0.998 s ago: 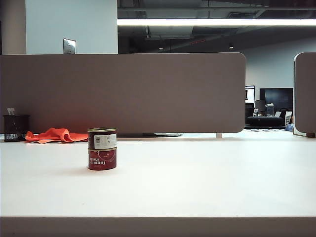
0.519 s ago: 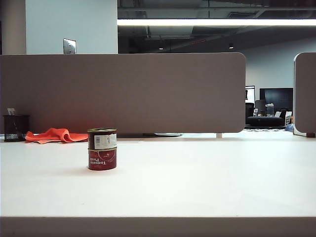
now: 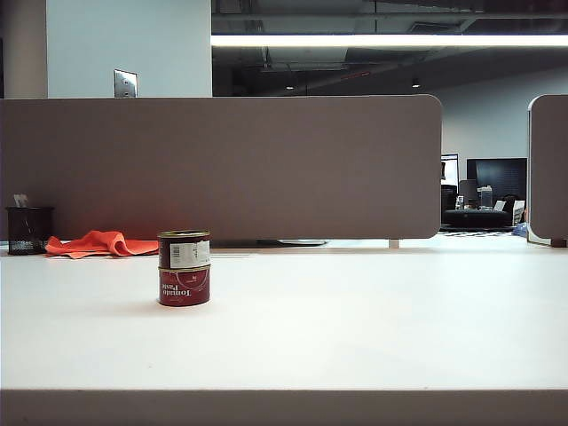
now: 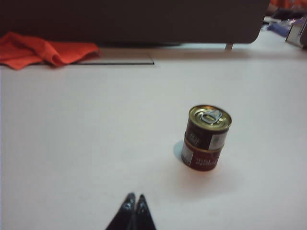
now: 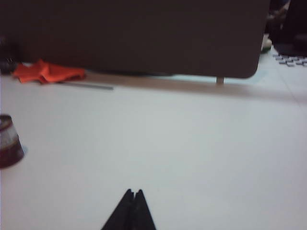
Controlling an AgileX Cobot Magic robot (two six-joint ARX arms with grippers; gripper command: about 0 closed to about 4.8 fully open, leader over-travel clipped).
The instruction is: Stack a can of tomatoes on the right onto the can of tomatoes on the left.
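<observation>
Two tomato cans stand stacked on the left part of the white counter point(image 3: 355, 328): the upper can point(image 3: 184, 249) sits squarely on the lower can point(image 3: 184, 286), both upright and aligned. The lower can's red label carries the words "Tomato Paste", which read upside down in the exterior view; the upper can shows a dark band and a white panel of print too small to read. Seen from the left wrist view, the upper can point(image 4: 208, 128) has a gold metal lid with a pull ring, and the lower can point(image 4: 202, 156) is a short cylinder of the same width. Behind the stack, against the grey partition point(image 3: 222, 164), lies a crumpled orange cloth point(image 3: 99, 243), and beside it, at the far left, a black mesh cup point(image 3: 28, 230) holding small items. A metal plate is fixed to the wall above the partition. Nothing stands between the cans and either hand. The left hand point(image 4: 134, 203) hangs over bare counter, near the stack but apart from it, its black tips pressed together and holding nothing. The right hand point(image 5: 133, 195) is likewise clenched and empty, well away from the stack, which appears only at the edge of its view point(image 5: 8, 142). The counter surface is smooth and matt.
</observation>
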